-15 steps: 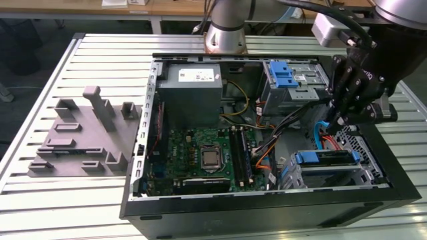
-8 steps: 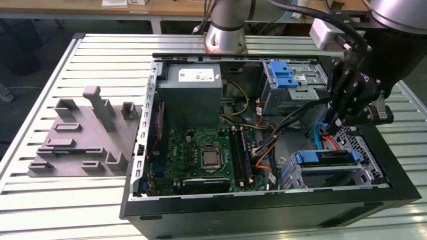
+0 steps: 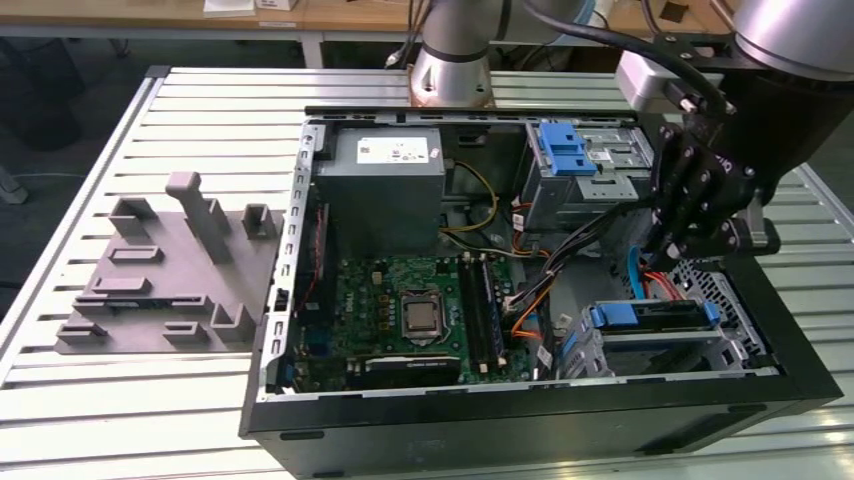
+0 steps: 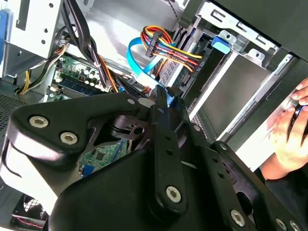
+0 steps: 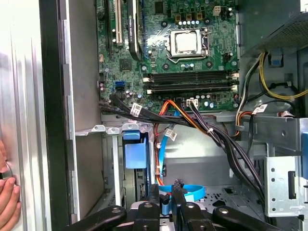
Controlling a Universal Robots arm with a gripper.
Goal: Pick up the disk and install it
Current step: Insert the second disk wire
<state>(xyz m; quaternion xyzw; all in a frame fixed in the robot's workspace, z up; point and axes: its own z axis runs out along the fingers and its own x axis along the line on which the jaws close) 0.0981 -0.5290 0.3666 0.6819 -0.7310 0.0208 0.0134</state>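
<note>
The exterior view showed the gripper (image 3: 663, 262) reaching down into the open computer case (image 3: 534, 415), in its right-hand part, with the arm coming in from the far right. In the first wrist view its fingers (image 5: 154, 192) were drawn close together, with only a narrow slit between them, and I could make out nothing gripped there. A loop of blue flat cable (image 5: 190, 192) lay just behind the tips and may have been touching them; I could not tell.

The disk (image 3: 654, 316) sat in the drive cage at the near right corner of the case, its blue carrier bracket showing around a grey body. It lay just near of the gripper and lower. In the exterior view its long axis ran across from left to right, along the near wall of the case. As far as I could judge it was already seated in the cage rather than lying loose, though how deep it sat was hidden by the cage frame.

Room was tight. The cage's metal edges flanked the disk, the right wall of the case stood just beside it, and a bundle of black and orange wires (image 5: 202, 125) crossed from the motherboard (image 3: 414, 310) toward the gripper. The freest way out was straight up. A person's hand (image 4: 288, 139) rested outside the case wall.
</note>
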